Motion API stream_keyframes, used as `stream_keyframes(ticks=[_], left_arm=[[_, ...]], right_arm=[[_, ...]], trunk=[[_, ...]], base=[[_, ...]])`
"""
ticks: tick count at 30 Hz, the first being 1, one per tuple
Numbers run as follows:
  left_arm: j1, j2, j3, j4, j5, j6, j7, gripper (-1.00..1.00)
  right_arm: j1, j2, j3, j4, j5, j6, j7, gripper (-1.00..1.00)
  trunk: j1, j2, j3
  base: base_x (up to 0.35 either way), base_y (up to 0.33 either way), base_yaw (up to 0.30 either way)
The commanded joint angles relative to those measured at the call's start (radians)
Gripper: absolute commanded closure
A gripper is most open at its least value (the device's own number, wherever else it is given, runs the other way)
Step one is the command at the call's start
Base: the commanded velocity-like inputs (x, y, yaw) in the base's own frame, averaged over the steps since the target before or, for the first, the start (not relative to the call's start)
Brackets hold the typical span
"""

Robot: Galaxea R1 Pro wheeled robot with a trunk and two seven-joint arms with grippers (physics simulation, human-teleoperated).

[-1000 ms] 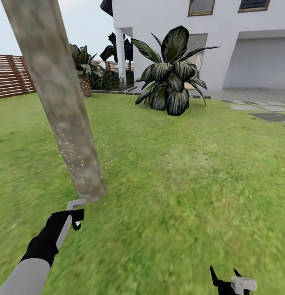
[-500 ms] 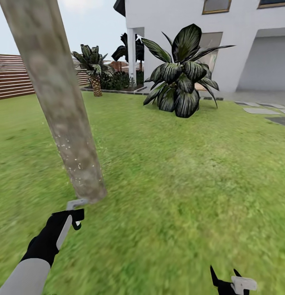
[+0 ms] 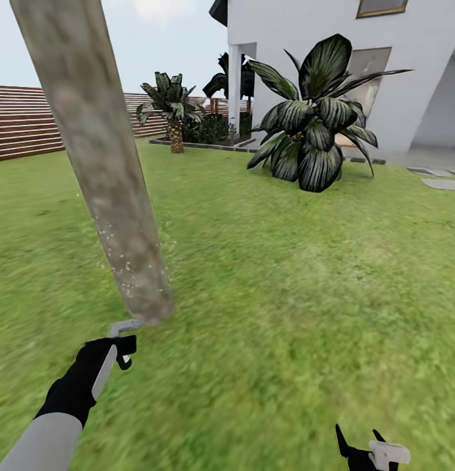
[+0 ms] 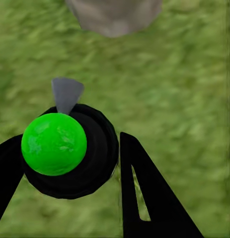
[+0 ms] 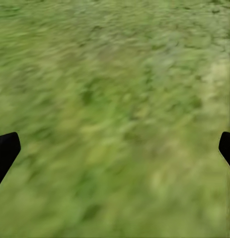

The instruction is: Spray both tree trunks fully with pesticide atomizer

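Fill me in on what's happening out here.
The robot stands on the grass beside a tree trunk. Its left claw is shut on the atomizer, a black bottle with a green cap in the wrist view, its nozzle aimed at the trunk's base. Pale specks dot the lower trunk. The right claw hangs open over grass, holding nothing.

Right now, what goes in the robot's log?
left claw: shut on atomizer | nozzle toward tree trunk base | right claw: open over grass
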Motion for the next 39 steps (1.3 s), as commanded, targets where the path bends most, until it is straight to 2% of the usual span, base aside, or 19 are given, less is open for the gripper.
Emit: stream_keyframes(ticks=[1, 9, 26, 34, 39], left_arm=[[0.000, -0.002, 0.000, 0.001, -0.002, 0.000, 0.001, 1.00], [0.000, -0.004, 0.000, 0.002, -0.002, -0.001, 0.000, 1.00], [0.000, -0.004, 0.000, 0.003, -0.002, -0.001, 0.000, 1.00], [0.000, -0.004, -0.001, 0.003, -0.002, -0.001, 0.000, 1.00], [0.000, -0.004, -0.002, 0.003, -0.002, -0.001, 0.000, 1.00]], right_arm=[[0.000, 0.000, 0.000, 0.000, 0.000, 0.000, 0.000, -1.00], [0.000, 0.000, 0.000, 0.000, 0.000, 0.000, 0.000, -1.00], [0.000, 0.000, 0.000, 0.000, 0.000, 0.000, 0.000, -1.00], [0.000, 0.000, 0.000, 0.000, 0.000, 0.000, 0.000, -1.00], [0.000, 0.000, 0.000, 0.000, 0.000, 0.000, 0.000, -1.00]], trunk=[[0.000, 0.000, 0.000], [0.000, 0.000, 0.000], [0.000, 0.000, 0.000], [0.000, 0.000, 0.000], [0.000, 0.000, 0.000]], base=[[0.094, -0.267, 0.005], [0.105, -0.268, 0.019], [0.150, -0.266, 0.262], [0.126, -0.266, 0.018], [-0.106, -0.235, 0.000]])
